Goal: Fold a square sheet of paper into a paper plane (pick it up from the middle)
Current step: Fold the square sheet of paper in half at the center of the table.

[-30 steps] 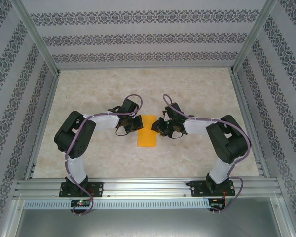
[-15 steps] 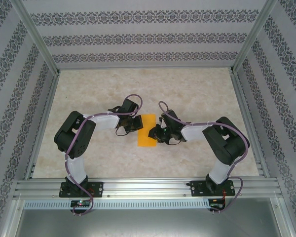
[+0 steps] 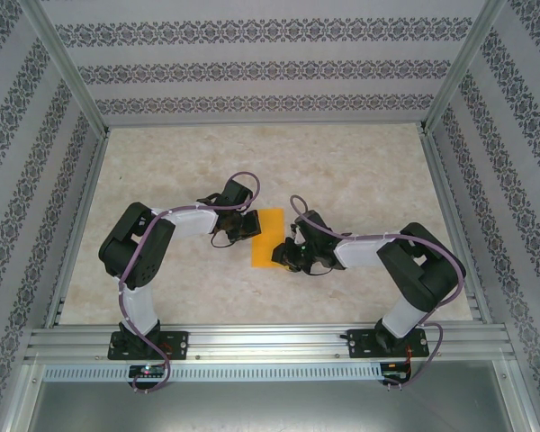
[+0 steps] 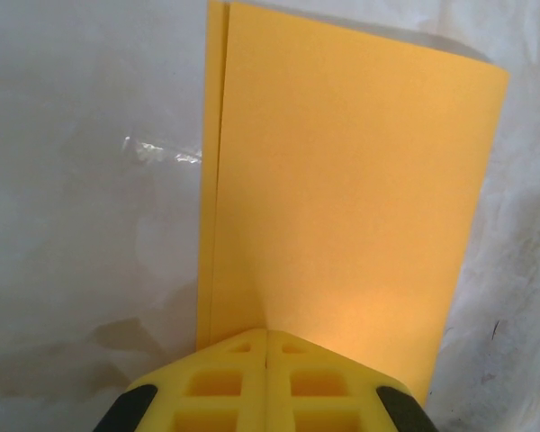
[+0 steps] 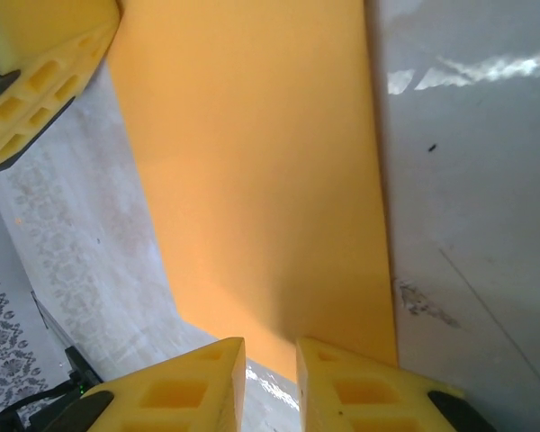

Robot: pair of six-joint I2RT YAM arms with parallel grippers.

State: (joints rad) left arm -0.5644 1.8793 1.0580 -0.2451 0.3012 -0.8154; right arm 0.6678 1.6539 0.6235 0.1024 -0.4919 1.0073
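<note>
The square sheet of paper (image 3: 268,238), orange-yellow, lies flat on the table folded in half into a narrow rectangle (image 4: 342,180); its two layers sit slightly offset along one long edge. My left gripper (image 3: 252,227) is shut, its tips (image 4: 267,335) resting on the paper's left long edge near the far end. My right gripper (image 3: 282,256) is at the paper's near right corner, jaws a small gap apart (image 5: 270,346) with nothing between them. In the right wrist view the paper (image 5: 261,180) stretches away toward the left gripper's yellow fingers (image 5: 36,72).
The pale marbled table (image 3: 360,171) is walled by patterned panels at the back and sides. An aluminium rail (image 3: 270,342) with both arm bases runs along the near edge.
The right gripper has slid along the paper's right side toward the near end. The left gripper and the paper have stayed in place.
</note>
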